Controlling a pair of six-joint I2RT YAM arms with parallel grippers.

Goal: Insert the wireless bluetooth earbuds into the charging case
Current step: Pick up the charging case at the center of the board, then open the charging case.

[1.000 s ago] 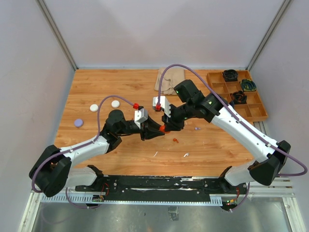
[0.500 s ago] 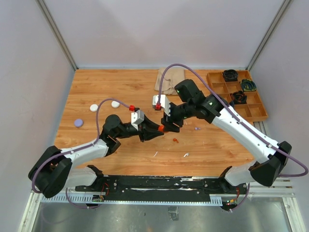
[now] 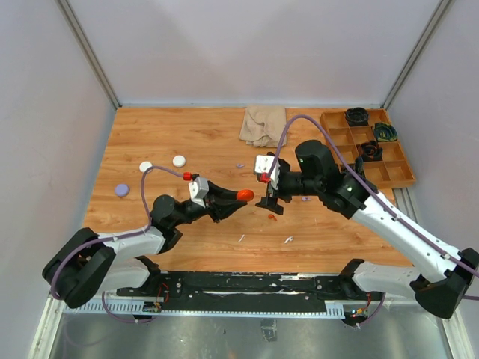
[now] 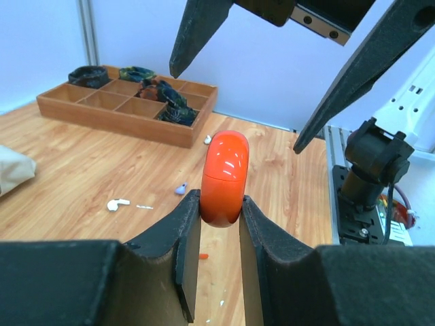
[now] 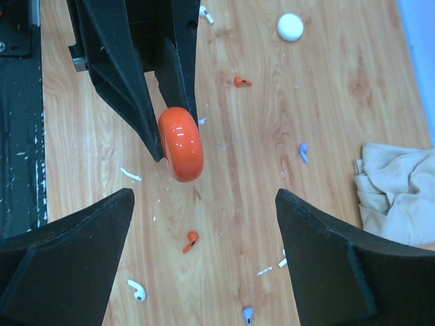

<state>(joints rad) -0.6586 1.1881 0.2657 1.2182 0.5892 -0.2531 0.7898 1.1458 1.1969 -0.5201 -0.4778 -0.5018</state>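
Note:
My left gripper (image 3: 236, 197) is shut on a glossy red-orange charging case (image 3: 244, 195), held above the table with its lid closed. The left wrist view shows the case (image 4: 224, 178) pinched between both pads (image 4: 188, 234). My right gripper (image 3: 270, 197) stands open just right of the case with nothing in it; its own view shows wide-spread jaws (image 5: 204, 197) and the case (image 5: 181, 143) beyond them. Loose earbuds lie on the wood: a red one (image 5: 191, 240) (image 3: 272, 217), another red (image 5: 240, 81), a white one (image 5: 138, 290) (image 3: 288, 240), a purple one (image 5: 304, 151) (image 3: 305, 199).
Two white pucks (image 3: 146, 166) (image 3: 179, 160) and a purple puck (image 3: 122, 190) lie at the left. A beige cloth (image 3: 263, 124) sits at the back centre. A wooden compartment tray (image 3: 338, 129) with dark items stands at the back right.
My right gripper has opened and let go of the case. My left gripper has stayed at about the same place, still holding the case.

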